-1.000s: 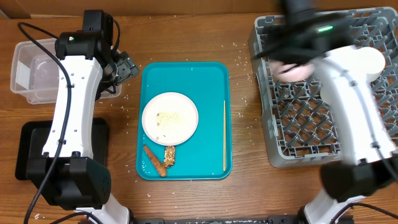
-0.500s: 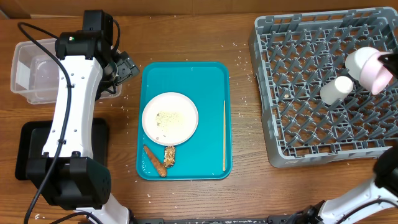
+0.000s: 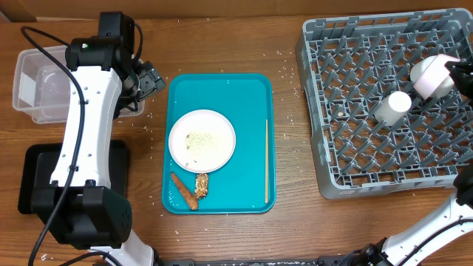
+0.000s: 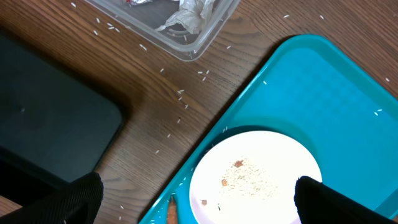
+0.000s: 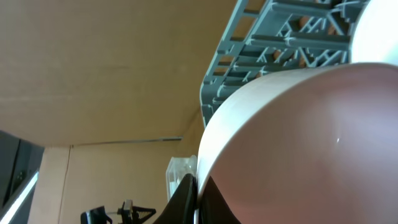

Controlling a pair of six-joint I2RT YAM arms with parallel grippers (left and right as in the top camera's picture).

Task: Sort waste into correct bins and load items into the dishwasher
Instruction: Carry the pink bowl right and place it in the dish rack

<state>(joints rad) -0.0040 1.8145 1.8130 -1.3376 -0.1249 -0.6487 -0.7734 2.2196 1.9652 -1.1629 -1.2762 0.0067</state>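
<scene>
while the right jaws are clamping shut on the rim of a pinkish-white bowl (image 3: 432, 77), holding it over the right side of the grey dish rack (image 3: 347, 151), the left jaws are hanging wide open, hovering over the surface (image 3: 222, 44) between the clear tub (image 3: 33, 85) and the teal tray (image 3: 253, 96). small cup (image 3: 392, 108) is lying tilted among the rack pegs, just left of the bowl. large plate (image 3: 202, 140) is sitting on the teal tray, rice grains (image 3: 199, 139) showing on its middle. carrot stick (image 3: 183, 191) and brown chunk (image 3: 201, 185) are lying side by side just below the plate — a thin pale stick (image 3: 267, 161) is lying along the tray's right side. crumpled napkin (image 4: 189, 12) is sitting inside the tub. black tray (image 3: 33, 185) is sitting on the near side of the tub, partly under the left arm (image 3: 85, 125). more rice is lying loose on the surface.
</scene>
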